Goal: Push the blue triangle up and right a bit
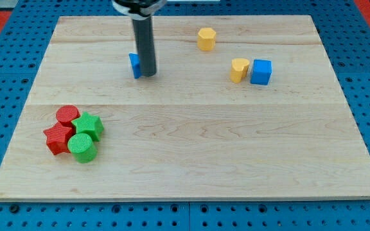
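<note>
The blue triangle [134, 65] sits in the upper left-middle of the wooden board [191, 147], mostly hidden behind the dark rod. My tip [148, 74] rests on the board right against the triangle's right side. Only the triangle's left edge shows.
A yellow hexagon block [206, 38] lies near the view's top. A yellow heart-like block [239, 69] touches a blue cube [261, 71] at the right. A cluster at the lower left holds a red cylinder [67, 115], green star [88, 126], red star [58, 138] and green cylinder [81, 147].
</note>
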